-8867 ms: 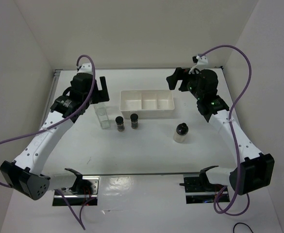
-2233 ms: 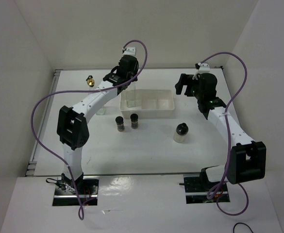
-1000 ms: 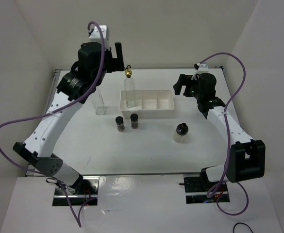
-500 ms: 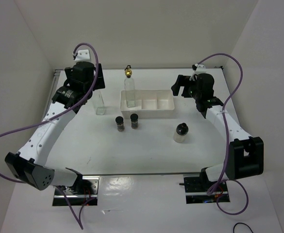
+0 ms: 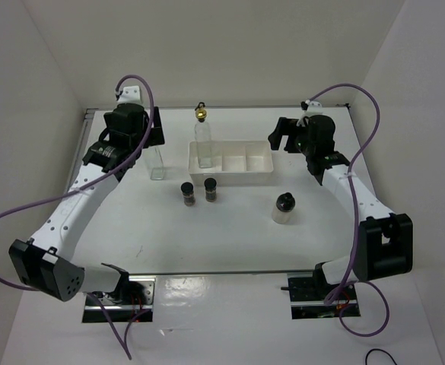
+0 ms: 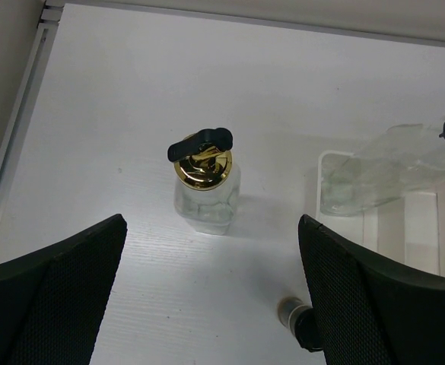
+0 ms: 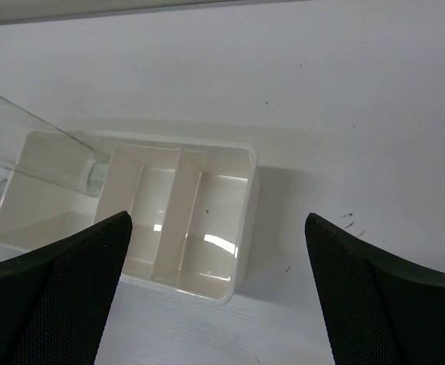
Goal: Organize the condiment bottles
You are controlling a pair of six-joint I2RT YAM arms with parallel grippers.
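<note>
One tall clear condiment bottle (image 5: 202,146) with a gold pourer stands upright in the left compartment of the white tray (image 5: 246,162). A second tall clear bottle (image 5: 157,163) stands on the table left of the tray. My left gripper (image 5: 150,128) hangs open above and just behind it; the left wrist view shows its gold top (image 6: 202,163) ahead of the wide-apart fingers (image 6: 70,281). Two small dark jars (image 5: 187,192) (image 5: 211,188) stand in front of the tray. A squat pale jar (image 5: 284,207) stands to the front right. My right gripper (image 5: 280,135) is open and empty above the tray's right end (image 7: 207,228).
White walls enclose the table on the left, back and right. A metal rail (image 5: 87,122) runs along the back left edge. The tray's middle and right compartments hold nothing. Purple cables loop off both arms.
My left gripper has dropped from high beside the bottle in the tray and moved left, over the bottle on the table. The right arm has moved lower. One bottle has moved into the tray.
</note>
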